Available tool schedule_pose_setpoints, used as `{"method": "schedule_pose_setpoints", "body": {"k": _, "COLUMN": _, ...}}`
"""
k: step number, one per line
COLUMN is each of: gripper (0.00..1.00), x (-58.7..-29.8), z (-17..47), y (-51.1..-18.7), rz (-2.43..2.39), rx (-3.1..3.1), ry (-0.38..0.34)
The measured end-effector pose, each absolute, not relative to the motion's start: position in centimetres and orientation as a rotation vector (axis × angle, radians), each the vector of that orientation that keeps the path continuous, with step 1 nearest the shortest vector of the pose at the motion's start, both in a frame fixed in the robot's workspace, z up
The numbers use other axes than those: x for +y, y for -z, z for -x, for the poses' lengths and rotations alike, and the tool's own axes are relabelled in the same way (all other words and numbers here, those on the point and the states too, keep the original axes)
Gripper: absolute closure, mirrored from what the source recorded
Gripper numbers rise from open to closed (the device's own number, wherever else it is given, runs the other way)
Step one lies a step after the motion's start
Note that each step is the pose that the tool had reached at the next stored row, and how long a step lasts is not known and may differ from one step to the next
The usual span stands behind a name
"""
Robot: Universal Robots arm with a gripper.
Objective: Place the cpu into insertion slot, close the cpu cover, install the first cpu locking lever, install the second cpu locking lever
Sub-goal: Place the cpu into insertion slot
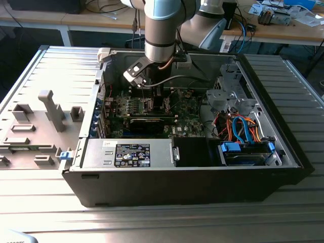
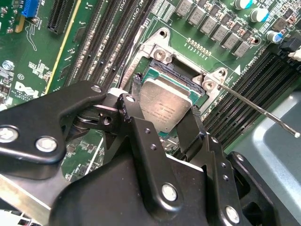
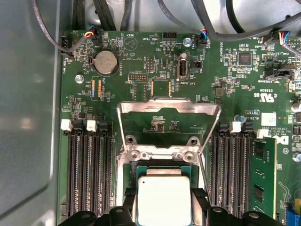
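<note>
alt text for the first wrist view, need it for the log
The claw grips the cpu by two opposite edges at the insertion slot on a green motherboard. Beyond it the cpu cover stands open, with rows of black memory slots on both sides.

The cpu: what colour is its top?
Pale silvery grey; the cpu shows best in the first wrist view.

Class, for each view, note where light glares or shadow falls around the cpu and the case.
First wrist view: glare washes the cpu top nearly white. Second wrist view: the cpu shows an even grey, while the black pincer looks dark in front. Exterior view: the case interior sits in shadow, and the ribbed table shows a sheen.
</note>
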State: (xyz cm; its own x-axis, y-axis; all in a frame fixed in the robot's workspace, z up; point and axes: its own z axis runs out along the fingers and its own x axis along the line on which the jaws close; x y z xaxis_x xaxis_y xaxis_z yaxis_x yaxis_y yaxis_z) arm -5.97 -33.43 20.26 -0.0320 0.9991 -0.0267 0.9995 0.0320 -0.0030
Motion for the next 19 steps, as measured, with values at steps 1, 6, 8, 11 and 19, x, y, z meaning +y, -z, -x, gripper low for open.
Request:
{"method": "schedule_pose_setpoints", "body": {"k": 1, "gripper": 0.46, "x": -33.41, "z": 5.97, "y": -20.23, "rz": -2.173, "rx": 2.244, "ry": 0.033}}
{"method": "schedule_pose_setpoints", "body": {"k": 6, "gripper": 0.46, "x": -33.24, "z": 5.95, "y": -20.10, "rz": -2.173, "rx": 2.243, "ry": 0.035}}
{"method": "schedule_pose_setpoints", "body": {"k": 8, "gripper": 0.46, "x": -33.21, "z": 5.93, "y": -20.09, "rz": -2.172, "rx": 2.243, "ry": 0.035}}
{"method": "schedule_pose_setpoints", "body": {"k": 11, "gripper": 0.46, "x": -33.19, "z": 5.91, "y": -20.04, "rz": -2.173, "rx": 2.243, "ry": 0.035}}
{"method": "schedule_pose_setpoints", "body": {"k": 19, "gripper": 0.46, "x": -33.19, "z": 5.89, "y": -19.82, "rz": -2.172, "rx": 2.243, "ry": 0.035}}
